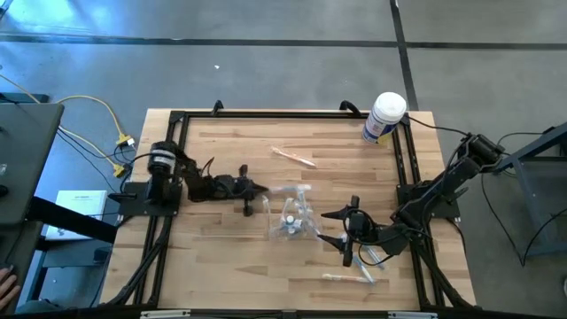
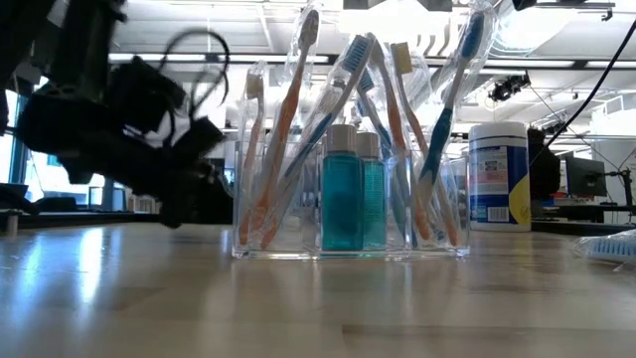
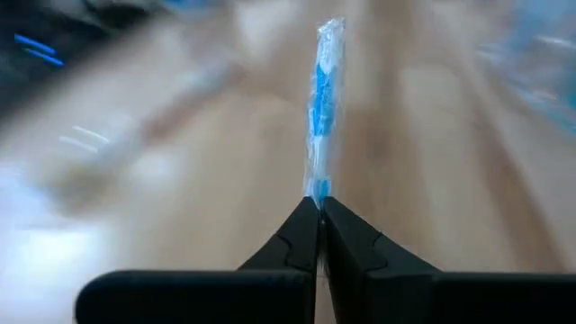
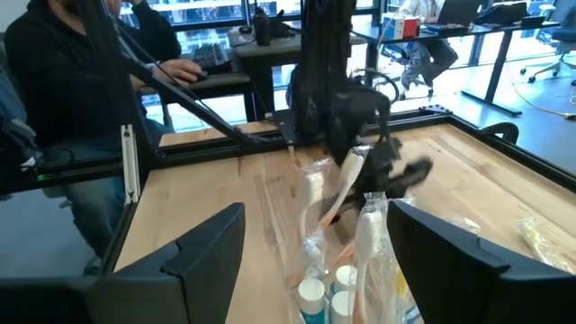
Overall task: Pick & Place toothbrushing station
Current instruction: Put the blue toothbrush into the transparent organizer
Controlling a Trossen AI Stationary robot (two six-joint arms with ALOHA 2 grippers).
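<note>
Clear holder [image 2: 348, 214] with teal bottles [image 2: 343, 194]; orange and blue toothbrushes [image 2: 283, 129]; white tub [image 2: 499, 177], blue-yellow label.

Toothbrushing station [image 1: 291, 215] mid-table, between both hands.

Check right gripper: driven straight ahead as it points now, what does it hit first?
Most likely the clear toothbrush holder, directly between the open right gripper fingers. The left arm sits beyond it.

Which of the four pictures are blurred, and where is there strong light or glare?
Left wrist view: the table behind is smeared by motion blur, while the left gripper, its fingers shut on a wrapped blue toothbrush, stays sharp. Low view: bright ceiling lights behind the clear toothbrushing station, and the dark arm beside it is blurred. High and right wrist views look sharp.
</note>
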